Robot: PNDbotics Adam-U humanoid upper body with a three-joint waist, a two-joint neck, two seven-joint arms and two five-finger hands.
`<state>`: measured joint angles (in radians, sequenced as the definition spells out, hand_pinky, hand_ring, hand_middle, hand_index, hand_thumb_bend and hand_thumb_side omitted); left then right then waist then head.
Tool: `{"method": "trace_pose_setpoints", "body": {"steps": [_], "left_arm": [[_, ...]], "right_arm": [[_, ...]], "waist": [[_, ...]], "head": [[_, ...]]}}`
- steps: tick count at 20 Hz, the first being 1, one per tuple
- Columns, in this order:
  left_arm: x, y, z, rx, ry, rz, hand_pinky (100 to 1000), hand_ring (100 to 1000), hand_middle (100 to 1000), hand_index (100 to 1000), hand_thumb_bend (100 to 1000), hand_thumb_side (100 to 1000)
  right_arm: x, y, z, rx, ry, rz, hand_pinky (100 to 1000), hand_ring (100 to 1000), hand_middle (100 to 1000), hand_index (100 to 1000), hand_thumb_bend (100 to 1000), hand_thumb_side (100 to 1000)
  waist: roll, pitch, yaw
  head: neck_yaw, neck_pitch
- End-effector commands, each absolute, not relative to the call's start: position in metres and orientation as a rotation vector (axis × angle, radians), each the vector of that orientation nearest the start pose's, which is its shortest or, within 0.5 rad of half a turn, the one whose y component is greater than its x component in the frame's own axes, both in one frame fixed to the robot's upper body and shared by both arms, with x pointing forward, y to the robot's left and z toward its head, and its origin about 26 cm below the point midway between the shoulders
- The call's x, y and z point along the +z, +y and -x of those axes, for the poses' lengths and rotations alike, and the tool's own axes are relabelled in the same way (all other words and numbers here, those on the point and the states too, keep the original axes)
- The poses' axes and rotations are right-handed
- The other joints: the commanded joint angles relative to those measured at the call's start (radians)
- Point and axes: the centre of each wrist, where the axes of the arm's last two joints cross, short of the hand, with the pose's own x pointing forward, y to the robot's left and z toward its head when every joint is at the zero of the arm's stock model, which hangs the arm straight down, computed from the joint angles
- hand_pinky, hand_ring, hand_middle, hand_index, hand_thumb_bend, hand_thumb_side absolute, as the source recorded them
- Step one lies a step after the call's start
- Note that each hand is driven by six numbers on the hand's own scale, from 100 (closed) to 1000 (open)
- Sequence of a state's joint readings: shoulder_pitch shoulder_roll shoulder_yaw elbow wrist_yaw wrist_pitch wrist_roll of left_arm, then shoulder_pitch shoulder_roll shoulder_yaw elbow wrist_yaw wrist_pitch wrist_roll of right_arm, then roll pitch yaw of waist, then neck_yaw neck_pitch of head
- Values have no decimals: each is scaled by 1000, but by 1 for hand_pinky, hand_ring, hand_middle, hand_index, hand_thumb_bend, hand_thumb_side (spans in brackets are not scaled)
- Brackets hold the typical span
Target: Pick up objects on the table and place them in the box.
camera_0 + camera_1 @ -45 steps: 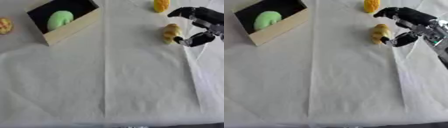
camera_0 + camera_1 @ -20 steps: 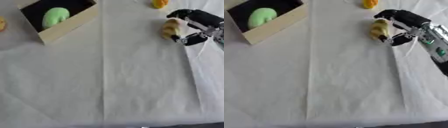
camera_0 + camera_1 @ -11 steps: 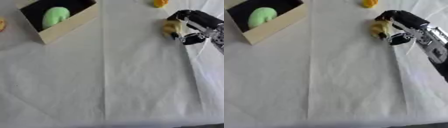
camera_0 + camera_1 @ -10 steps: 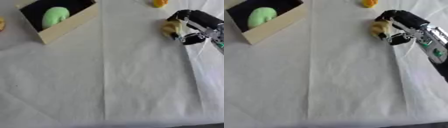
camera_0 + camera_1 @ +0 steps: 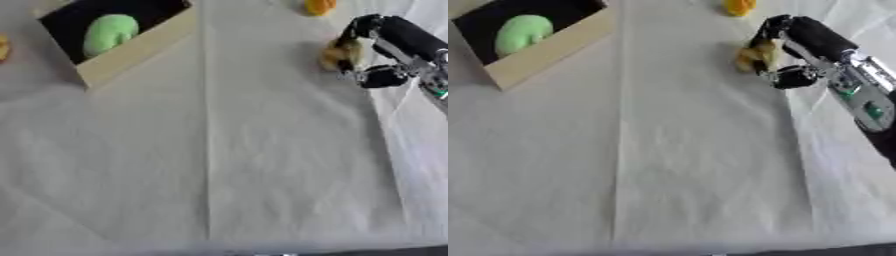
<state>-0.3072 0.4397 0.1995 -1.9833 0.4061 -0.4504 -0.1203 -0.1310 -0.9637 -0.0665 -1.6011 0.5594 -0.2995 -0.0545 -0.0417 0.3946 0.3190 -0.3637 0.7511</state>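
The right hand [image 5: 785, 47] is curled around a small yellowish-brown lump [image 5: 756, 54], its fingers wrapped over the top and far side and the thumb closing in from below, so it has hold of the lump, which looks to sit on or just above the white cloth covering the counter [image 5: 219, 165]. The left hand is not in view. Taking the box [image 5: 131, 47] as the landmark: the held lump is well to the right of it, across the cloth's centre fold; a green rounded thing [image 5: 108, 33] already lies inside it; an orange piece [image 5: 319, 6] sits far to its right, near the top edge; and another yellowish bit [image 5: 3, 47] shows just to its left at the picture's edge. The lump looks light and probably soft, like a toy or a bread-like piece, so it should lift easily; gripping across its middle seems the safest hold.
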Motion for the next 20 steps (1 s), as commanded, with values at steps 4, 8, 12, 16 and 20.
{"method": "trace_pose_setpoints", "body": {"steps": [4, 8, 12, 16, 20], "left_arm": [[239, 326, -292, 388, 3469, -111, 863, 800, 682, 803, 100, 572], [238, 326, -291, 388, 3476, -106, 862, 800, 683, 803, 100, 572], [237, 326, -291, 395, 3480, -109, 862, 800, 683, 803, 100, 573], [240, 324, -292, 409, 3469, -120, 860, 801, 685, 804, 100, 572], [248, 319, -294, 434, 3434, -151, 856, 801, 688, 806, 100, 570]], "right_arm": [[213, -440, -295, 1324, -1752, 1165, 790, 645, 589, 716, 109, 100], [226, -428, -292, 1327, -1833, 1111, 792, 643, 588, 715, 100, 100], [247, -407, -288, 1366, -1937, 1064, 788, 644, 587, 715, 100, 100], [267, -389, -286, 1380, -2024, 1002, 789, 642, 588, 717, 100, 100], [290, -373, -291, 1375, -2105, 934, 795, 635, 591, 721, 100, 100]], "waist": [[1, -52, -6], [0, -67, -13], [-2, -82, -19], [-5, -96, -12], [1, -105, 9]], "head": [[0, 15], [3, 19], [8, 19], [7, 19], [-22, 19]]}}
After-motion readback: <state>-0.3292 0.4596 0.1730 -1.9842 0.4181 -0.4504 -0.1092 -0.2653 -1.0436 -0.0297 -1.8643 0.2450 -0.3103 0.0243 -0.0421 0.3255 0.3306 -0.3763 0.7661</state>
